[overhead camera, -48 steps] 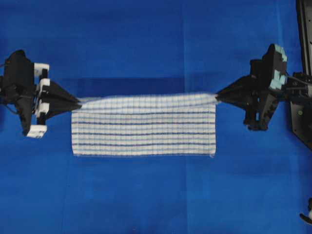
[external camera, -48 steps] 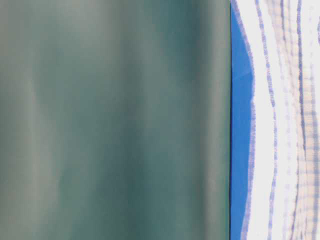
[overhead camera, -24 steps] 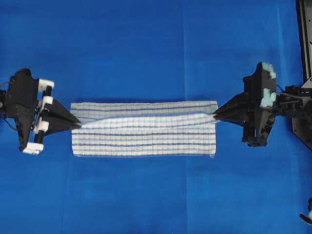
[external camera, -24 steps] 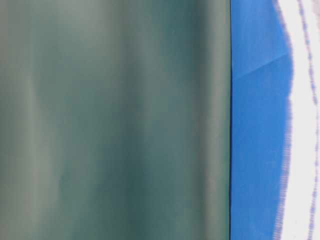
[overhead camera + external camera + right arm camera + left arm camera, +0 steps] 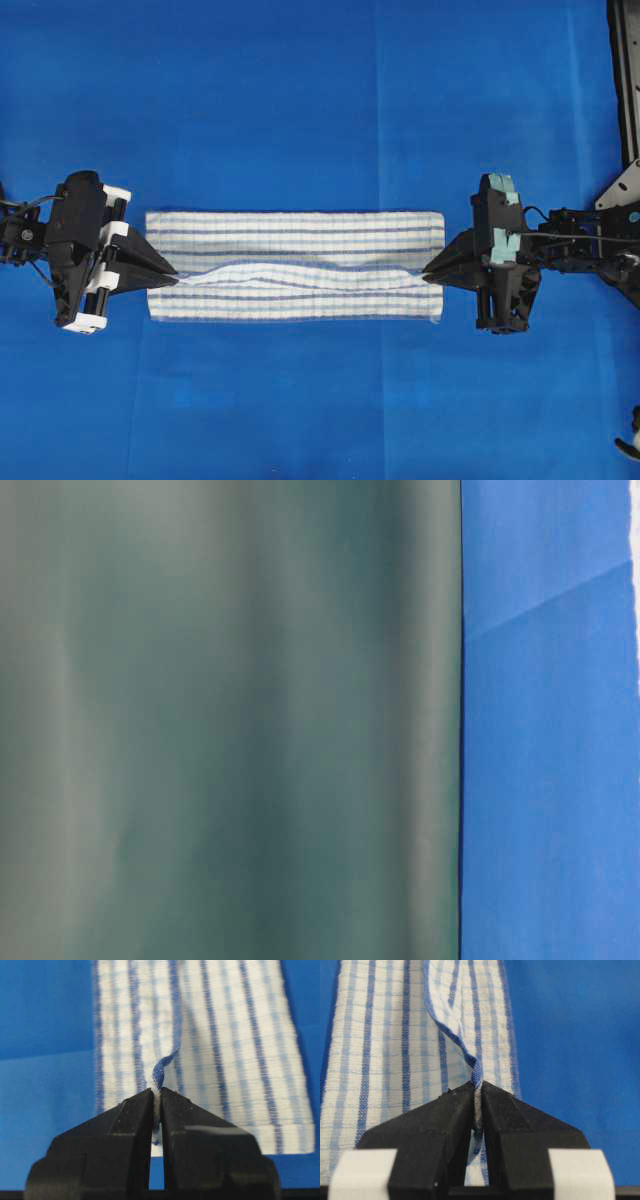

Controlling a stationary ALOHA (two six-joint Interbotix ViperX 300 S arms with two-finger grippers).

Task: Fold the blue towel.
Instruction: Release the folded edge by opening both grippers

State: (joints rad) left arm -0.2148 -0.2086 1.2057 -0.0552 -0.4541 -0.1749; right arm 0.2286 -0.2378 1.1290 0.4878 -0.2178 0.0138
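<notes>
Your overhead view is bright and evenly lit, with saturated colour across the blue sheet [image 5: 300, 100] and only faint, soft shadows beside the blue-striped white towel [image 5: 295, 265]. You see no glare there, and focus is fair though slightly soft. Your table-level view is almost useless: a blurred grey-green surface [image 5: 230, 720] fills most of it, fully out of focus. Both wrist views are sharp on the weave close up; the left pincer [image 5: 476, 1110] and right pincer [image 5: 155, 1110] read as dark, detail-poor masses.
</notes>
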